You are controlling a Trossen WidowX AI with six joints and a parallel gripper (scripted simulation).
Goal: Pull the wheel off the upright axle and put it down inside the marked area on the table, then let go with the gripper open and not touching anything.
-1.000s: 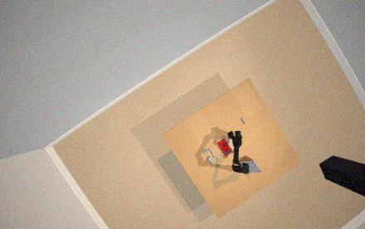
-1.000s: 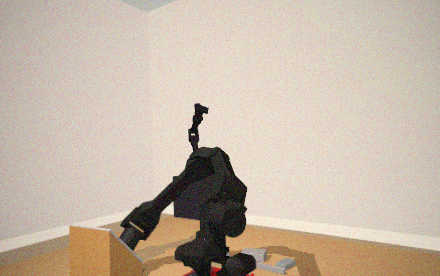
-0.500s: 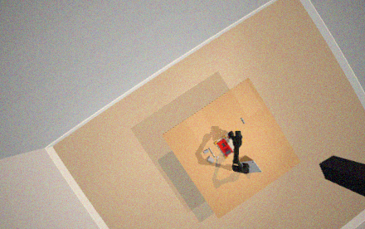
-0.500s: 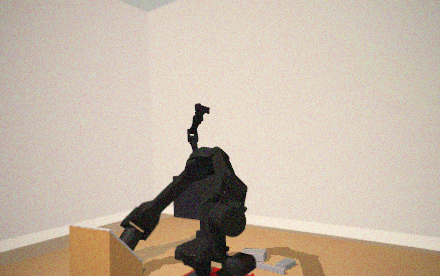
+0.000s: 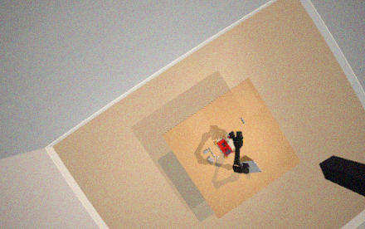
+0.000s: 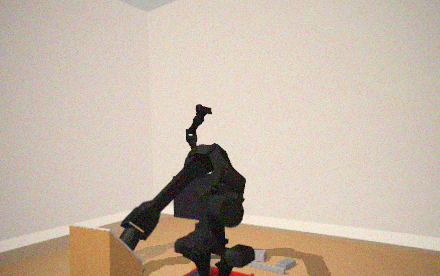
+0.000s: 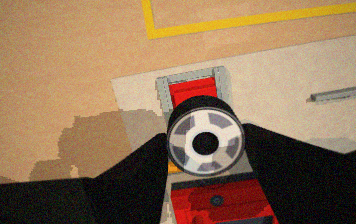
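Observation:
The wheel point(image 7: 206, 118), black-tyred with pale spokes and a dark hub, is in the middle of the wrist view. My gripper point(image 7: 203, 136) is shut on it, one black finger at each side. The hub's middle is dark, so I cannot tell whether the axle is still inside. The marked area, a yellow outline point(image 7: 225, 25), is at the top of the wrist view, beyond the pale sheet. In the exterior view the fingers reach down near the bottom edge and the wheel is hidden.
A red block point(image 7: 220, 205) point(image 5: 225, 146) is below the wheel in the wrist view. A grey bracket point(image 7: 162, 90) around a red part stands behind the wheel, and a grey bar point(image 7: 335, 94) lies to the right. Grey pieces point(image 6: 286, 263) lie beside the arm. Another black arm point(image 6: 191, 136) stands far behind.

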